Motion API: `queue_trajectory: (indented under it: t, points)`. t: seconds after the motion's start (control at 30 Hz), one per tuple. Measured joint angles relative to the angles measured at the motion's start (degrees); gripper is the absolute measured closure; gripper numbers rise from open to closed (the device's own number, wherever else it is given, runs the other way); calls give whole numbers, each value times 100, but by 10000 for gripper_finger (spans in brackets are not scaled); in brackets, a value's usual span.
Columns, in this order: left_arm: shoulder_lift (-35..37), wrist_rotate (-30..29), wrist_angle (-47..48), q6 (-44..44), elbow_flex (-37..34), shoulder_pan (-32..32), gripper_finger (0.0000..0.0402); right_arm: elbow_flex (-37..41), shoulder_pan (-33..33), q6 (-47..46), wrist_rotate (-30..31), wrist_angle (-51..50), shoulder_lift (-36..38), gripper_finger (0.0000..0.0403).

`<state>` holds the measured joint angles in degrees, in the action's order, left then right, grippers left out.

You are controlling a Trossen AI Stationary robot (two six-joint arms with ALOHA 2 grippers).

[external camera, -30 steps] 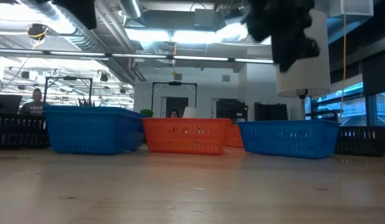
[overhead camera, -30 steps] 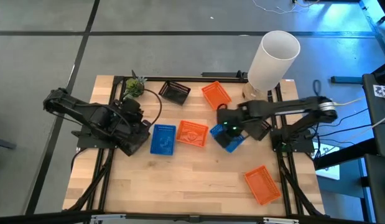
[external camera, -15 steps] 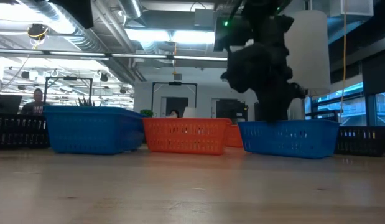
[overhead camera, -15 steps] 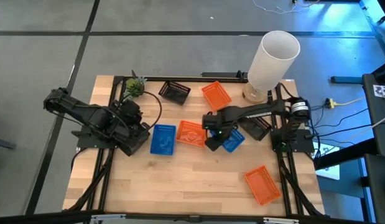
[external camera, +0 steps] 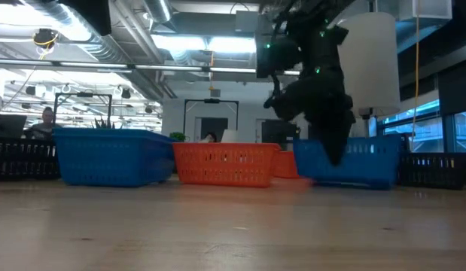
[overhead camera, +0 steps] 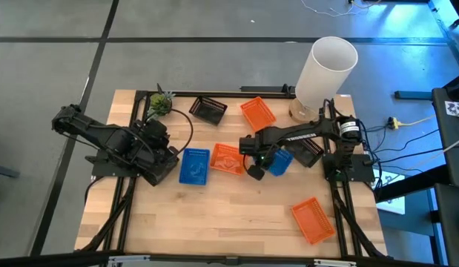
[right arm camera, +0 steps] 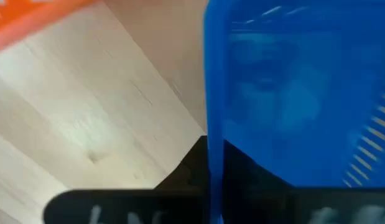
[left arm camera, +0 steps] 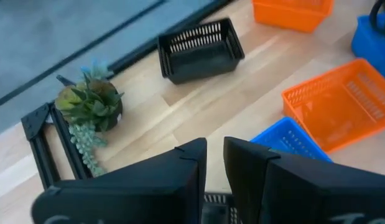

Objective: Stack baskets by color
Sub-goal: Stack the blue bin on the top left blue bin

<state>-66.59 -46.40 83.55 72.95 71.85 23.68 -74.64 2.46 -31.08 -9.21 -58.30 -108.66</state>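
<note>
My right gripper [overhead camera: 259, 169] points down, shut on a blue basket [overhead camera: 280, 160] right of the table's middle; the low view shows the same gripper [external camera: 335, 154] and basket [external camera: 358, 161]. Another blue basket [overhead camera: 194, 166] and an orange basket [overhead camera: 229, 159] sit flat on the table to its left. Farther off are a black basket [overhead camera: 208, 109] and an orange basket [overhead camera: 257, 113]. A black basket [overhead camera: 311, 152] lies at the right and an orange one [overhead camera: 314, 220] near the front right. My left gripper [left arm camera: 215, 158] waits at the table's left, its fingers a slit apart and holding nothing. My right gripper pinches the blue basket's wall on the side toward the table's left [right arm camera: 214, 118], one finger [right arm camera: 187, 167] outside the basket and the other inside. The fingers come from above, pointing down. I cannot tell whether the basket's bottom still rests on the table.
A tall white cylinder [overhead camera: 325, 68] stands at the far right corner and a small green plant [overhead camera: 161, 102] at the far left. Bare wood lies along the table's near side, between the front edge and the middle baskets.
My right gripper has come down and toward the table's left, from above the blue basket onto its left wall. The basket has turned a little and shifted slightly.
</note>
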Motion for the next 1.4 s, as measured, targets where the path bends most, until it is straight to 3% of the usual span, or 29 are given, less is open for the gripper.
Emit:
queue_trajectory:
  t: [0.27, 0.5, 0.67, 0.83, 0.93, 1.17, 1.4]
  points:
    - [-61, 1453, -289, 201, -279, -4, 351, -1547, 0, 1320, 1145, -1946, 0, 401]
    - [-61, 2842, -993, 995, -966, 20, 351, -2979, -42, 3446, 1836, -1883, 2, 401]
    - [-58, 3426, -2558, 1068, -1514, 37, 351, -3491, -46, 4763, 2076, -1320, 11, 402]
    - [-59, 3611, -4418, 1062, -2369, 74, 351, -3551, -41, 5400, 2029, -458, 9, 402]
    - [-61, 3676, -4934, 1081, -2785, 136, 351, -3551, -39, 5608, 2020, -280, 9, 402]
    - [-59, 4223, -4778, 1204, -2935, 404, 351, -3551, -22, 5717, 2013, -249, 9, 403]
    - [-536, 3753, -4550, 1200, -2935, 476, 351, -3551, -22, 5733, 1992, -233, 9, 403]
